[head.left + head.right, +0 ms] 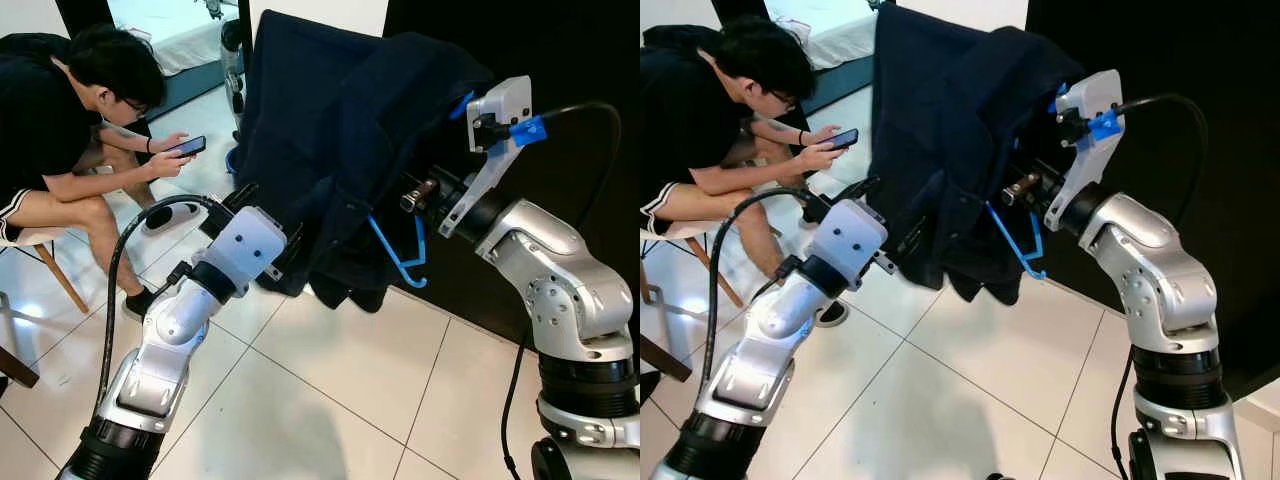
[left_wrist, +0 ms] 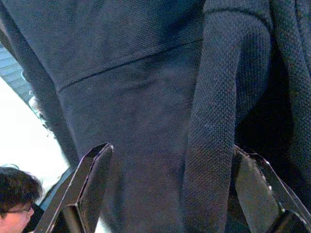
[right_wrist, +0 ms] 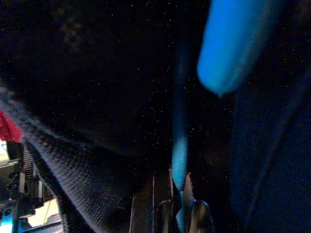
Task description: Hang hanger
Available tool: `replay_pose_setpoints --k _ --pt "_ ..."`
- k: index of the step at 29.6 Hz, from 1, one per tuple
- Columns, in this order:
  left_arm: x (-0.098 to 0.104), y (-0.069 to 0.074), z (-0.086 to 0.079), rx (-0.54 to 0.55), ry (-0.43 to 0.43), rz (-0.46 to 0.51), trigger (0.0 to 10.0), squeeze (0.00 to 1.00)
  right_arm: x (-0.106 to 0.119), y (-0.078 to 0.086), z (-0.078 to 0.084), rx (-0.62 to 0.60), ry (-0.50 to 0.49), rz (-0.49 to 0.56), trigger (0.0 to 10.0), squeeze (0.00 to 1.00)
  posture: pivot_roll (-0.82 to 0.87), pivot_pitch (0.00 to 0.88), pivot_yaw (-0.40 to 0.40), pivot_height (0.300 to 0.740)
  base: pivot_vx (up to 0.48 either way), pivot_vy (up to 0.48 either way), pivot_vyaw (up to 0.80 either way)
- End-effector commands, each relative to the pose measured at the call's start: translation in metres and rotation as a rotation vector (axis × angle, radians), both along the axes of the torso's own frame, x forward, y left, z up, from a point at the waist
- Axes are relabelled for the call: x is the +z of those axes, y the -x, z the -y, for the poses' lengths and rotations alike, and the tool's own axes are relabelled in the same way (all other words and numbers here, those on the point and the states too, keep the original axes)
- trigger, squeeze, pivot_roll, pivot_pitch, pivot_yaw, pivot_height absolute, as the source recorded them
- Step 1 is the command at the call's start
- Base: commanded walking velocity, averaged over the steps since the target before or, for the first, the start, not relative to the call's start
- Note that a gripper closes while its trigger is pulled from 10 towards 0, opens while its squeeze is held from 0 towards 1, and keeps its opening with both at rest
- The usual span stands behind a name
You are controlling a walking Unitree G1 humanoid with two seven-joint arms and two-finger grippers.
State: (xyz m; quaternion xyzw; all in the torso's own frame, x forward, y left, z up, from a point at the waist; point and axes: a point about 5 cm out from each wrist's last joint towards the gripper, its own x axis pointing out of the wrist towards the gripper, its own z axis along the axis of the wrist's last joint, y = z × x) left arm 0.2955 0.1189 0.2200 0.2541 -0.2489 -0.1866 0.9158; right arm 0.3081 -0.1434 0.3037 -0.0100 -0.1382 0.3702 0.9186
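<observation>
One blue hanger, one navy garment

Both head views are sharp and evenly lit — daylight enters from the far left, glaring off the glossy white floor tiles, which carry soft shadows. The dark navy fabric garment swallows detail. The right wrist view is very dim, grainy, out of focus; the left wrist view is blown-out white beside the cloth.

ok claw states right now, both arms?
Left claw: open, against the dark garment.
Right claw: shut on the blue hanger.
</observation>
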Motion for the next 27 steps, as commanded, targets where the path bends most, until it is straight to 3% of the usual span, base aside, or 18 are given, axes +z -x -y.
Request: replay_pose_setpoints --k 1,6,11,12,27 --pt "-0.005 0.001 -0.002 0.019 -0.005 -0.005 10.0 0.0 0.009 0.008 -0.001 0.027 0.004 0.051 10.0 0.0 0.06 0.121 -0.029 0.74 0.0 0.0 0.0" --pt "-0.016 -0.006 -0.016 0.142 -0.037 -0.003 10.0 0.0 0.011 0.016 -0.002 0.075 0.018 0.065 10.0 0.0 0.05 0.116 -0.027 0.74 0.0 0.0 0.0" --pt "-0.02 -0.007 -0.018 0.152 -0.048 -0.012 9.9 0.0 0.011 0.017 -0.002 0.083 0.017 0.068 10.0 0.0 0.05 0.115 -0.026 0.74 0.0 0.0 0.0" --pt "-0.022 -0.009 -0.019 0.149 -0.046 -0.026 0.0 0.0 0.012 0.018 -0.002 0.09 0.016 0.071 10.0 0.0 0.05 0.112 -0.026 0.74 0.0 0.0 0.0" --pt "-0.013 -0.022 -0.019 0.155 -0.046 0.011 0.0 0.0 0.014 0.028 -0.007 0.147 0.003 0.091 10.0 0.0 0.04 0.109 -0.021 0.74 0.0 0.0 0.0"
